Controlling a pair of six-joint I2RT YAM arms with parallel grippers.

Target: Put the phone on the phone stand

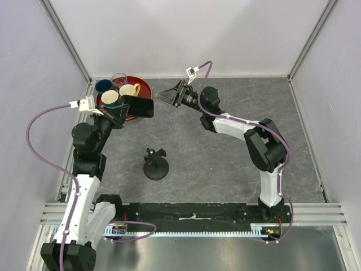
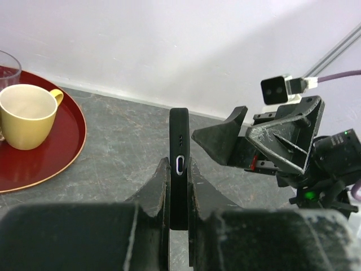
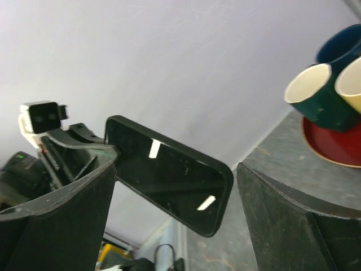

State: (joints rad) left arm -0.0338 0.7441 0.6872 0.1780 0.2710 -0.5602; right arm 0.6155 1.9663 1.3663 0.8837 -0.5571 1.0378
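Between the closed fingers of the left end effector [image 1: 123,110] sits the thin black rectangular smartphone [image 1: 140,106]. It is pinched across its faces at one short end and held clear of the grey stone-patterned tabletop [image 1: 225,169], with its free end jutting out towards the right end effector [image 1: 164,96]. That one is spread wide and grips nothing. In its wrist view the phone lies in the opening between its two fingers, though I cannot tell whether the free end has actually entered the gap or sits just short of it. The small black phone stand with a round disc base [image 1: 155,165] is well apart from both end effectors, lower down on the tabletop and closer to the arm bases. Just beside the left end effector, on its outer side, is a round red tray [image 1: 144,86] carrying a yellow ceramic mug [image 2: 25,116] and other cups.

This looks like a handover, and the timing is the risk. If the left fingers let go before the right ones clamp, the phone drops. Gripped by one end only, it could also pivot and slip. The two end effectors are close enough to collide, and any swing outward could knock the cups. The stand's bracket is small, so a tilted approach might tip it over.
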